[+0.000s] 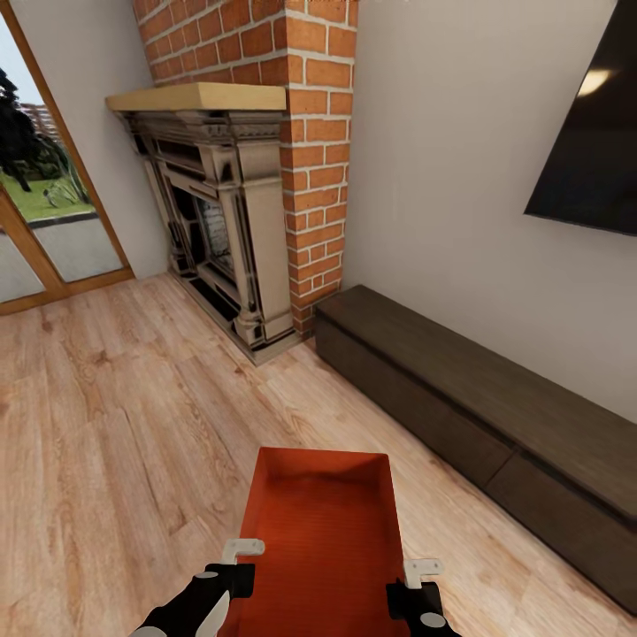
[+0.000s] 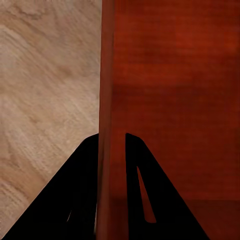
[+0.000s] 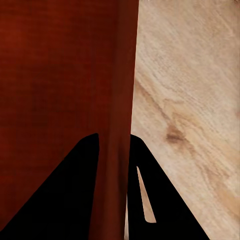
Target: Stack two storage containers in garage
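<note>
Between both end effectors, empty storage container (image 1: 323, 531)

Left gripper (image 2: 111, 145) astride storage container (image 2: 175, 90) wall, above wood floor (image 2: 45, 85)

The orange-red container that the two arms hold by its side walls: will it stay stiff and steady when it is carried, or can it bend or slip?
The container looks empty, so probably light. Its walls seem thin; each end effector, left and right, straddles one wall, so they may flex slightly. Held on both sides, it should hardly tip.
</note>
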Robot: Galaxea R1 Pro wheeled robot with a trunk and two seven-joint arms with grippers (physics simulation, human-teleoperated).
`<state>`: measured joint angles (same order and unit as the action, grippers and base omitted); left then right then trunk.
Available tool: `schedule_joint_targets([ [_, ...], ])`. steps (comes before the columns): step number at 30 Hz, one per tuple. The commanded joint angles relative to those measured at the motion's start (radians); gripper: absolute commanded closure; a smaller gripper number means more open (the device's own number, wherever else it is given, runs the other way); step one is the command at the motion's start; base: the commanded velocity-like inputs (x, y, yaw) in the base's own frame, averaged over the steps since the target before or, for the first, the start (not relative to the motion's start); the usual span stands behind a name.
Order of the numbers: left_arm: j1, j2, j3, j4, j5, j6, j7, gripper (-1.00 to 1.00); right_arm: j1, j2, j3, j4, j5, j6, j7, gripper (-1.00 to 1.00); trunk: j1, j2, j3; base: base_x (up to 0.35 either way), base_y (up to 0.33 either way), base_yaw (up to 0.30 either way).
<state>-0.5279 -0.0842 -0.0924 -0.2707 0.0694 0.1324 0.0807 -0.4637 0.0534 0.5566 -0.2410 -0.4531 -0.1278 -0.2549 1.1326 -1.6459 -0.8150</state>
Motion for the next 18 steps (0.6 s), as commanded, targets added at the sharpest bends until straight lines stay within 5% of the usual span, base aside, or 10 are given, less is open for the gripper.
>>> schedule_joint_targets([
  [1, 0.000, 0.003, 0.000, 0.001, 0.000, 0.007, 0.013, 1.00, -0.001, -0.001, -0.007, -0.001, 0.005, -0.007, -0.006, 1.00, -0.004, 0.007, 0.003, 0.000, 0.000, 0.000],
  [18, 0.000, 0.004, 0.000, 0.001, 0.000, 0.007, 0.013, 1.00, -0.001, -0.001, -0.006, -0.001, 0.006, -0.007, -0.005, 1.00, -0.069, 0.126, 0.056, 0.000, 0.000, 0.000],
])
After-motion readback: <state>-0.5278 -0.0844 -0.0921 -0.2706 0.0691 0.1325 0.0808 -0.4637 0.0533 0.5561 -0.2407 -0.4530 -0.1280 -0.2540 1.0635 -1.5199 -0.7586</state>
